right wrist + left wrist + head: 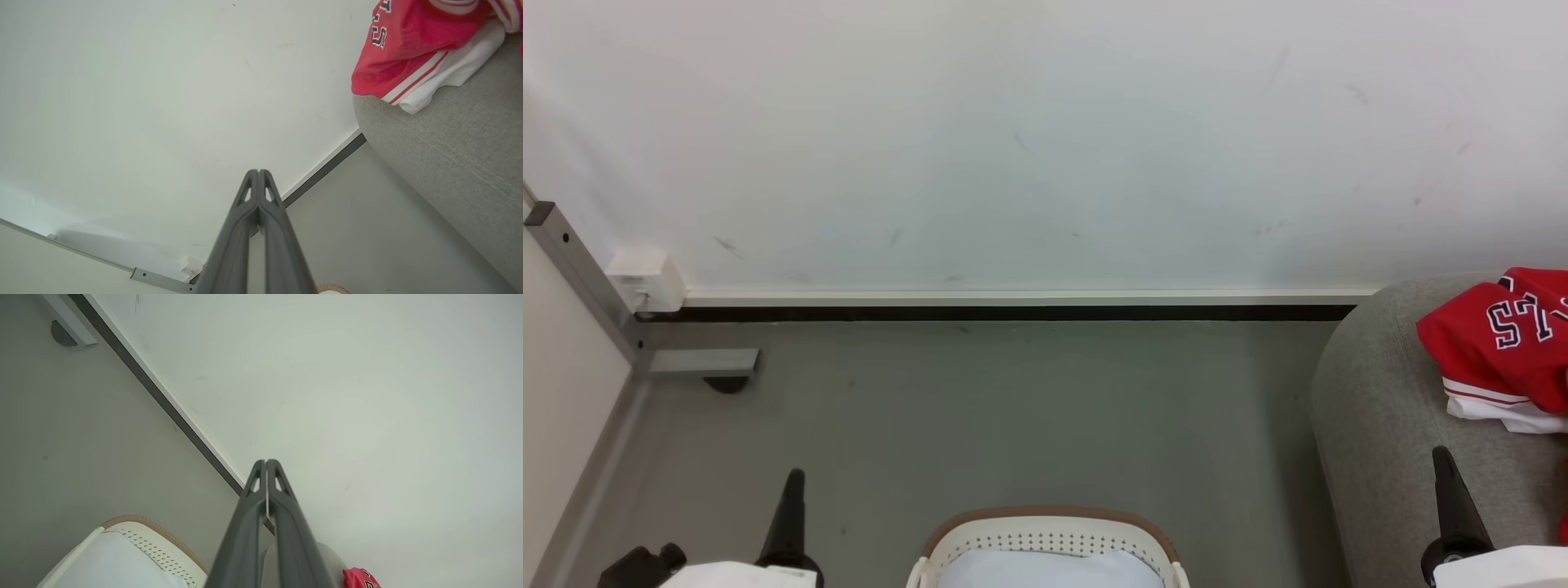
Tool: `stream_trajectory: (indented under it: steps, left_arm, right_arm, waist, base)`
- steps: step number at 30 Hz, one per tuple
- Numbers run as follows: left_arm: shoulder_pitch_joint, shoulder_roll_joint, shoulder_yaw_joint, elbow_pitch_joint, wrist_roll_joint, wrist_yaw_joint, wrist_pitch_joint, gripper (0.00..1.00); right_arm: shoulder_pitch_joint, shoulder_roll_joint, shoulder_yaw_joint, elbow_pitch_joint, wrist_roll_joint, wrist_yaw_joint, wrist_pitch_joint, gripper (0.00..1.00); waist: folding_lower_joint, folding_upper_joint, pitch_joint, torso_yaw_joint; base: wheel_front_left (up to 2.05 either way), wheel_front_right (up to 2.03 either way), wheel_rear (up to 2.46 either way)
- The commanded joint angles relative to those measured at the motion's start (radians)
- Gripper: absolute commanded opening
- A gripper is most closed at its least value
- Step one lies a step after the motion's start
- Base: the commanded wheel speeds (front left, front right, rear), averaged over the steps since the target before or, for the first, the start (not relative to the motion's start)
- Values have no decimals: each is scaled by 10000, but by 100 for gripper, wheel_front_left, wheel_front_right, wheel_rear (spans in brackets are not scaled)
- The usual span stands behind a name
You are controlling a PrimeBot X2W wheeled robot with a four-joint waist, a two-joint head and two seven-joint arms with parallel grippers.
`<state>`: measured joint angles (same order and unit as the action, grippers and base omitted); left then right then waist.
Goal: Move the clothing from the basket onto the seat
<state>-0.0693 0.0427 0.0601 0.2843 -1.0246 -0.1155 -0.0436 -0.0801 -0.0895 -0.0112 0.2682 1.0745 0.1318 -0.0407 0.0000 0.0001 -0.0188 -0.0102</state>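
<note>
Both the left gripper [266,462] and right gripper [259,171] are pressed together, holding nothing. The red jersey [1499,343] lies on the grey sofa [1380,425] on the right, over some white cloth [1515,415] and clipped by the frame. It looks soft, light and floppy, so I'd pinch a bunched fold. The laundry basket [1045,535] in the near centre is cut off, and I can't tell what the pale thing [1049,569] inside is.

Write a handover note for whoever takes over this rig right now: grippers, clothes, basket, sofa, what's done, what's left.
Left gripper: fingers shut, empty, left of the basket.
Right gripper: fingers shut, empty, by the sofa.
Done: red jersey lies on the sofa.
Left: a pale item shows in the basket; I cannot tell if it is clothing. Check it, and move it if so.
</note>
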Motion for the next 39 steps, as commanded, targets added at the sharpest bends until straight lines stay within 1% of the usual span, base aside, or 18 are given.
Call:
stream_trajectory:
  steps: [1,21,39]
  left_arm:
    - [-224,71,74,-142,-359,-61,97,0]
    - [-334,87,250,-227,-2352,-98,641,0]
    - [-404,100,392,-278,-3752,-136,1050,0]
  right_arm:
    - [-266,6,-114,-125,344,-8,86,0]
    - [-313,131,-460,-153,2158,-12,619,0]
    - [-344,240,-709,-181,3468,-15,1022,0]
  waist:
    - [0,-1,5,3]
    - [0,-1,61,32]
    - [0,-1,109,57]
  base:
    - [0,0,0]
    - [0,0,0]
    - [0,0,0]
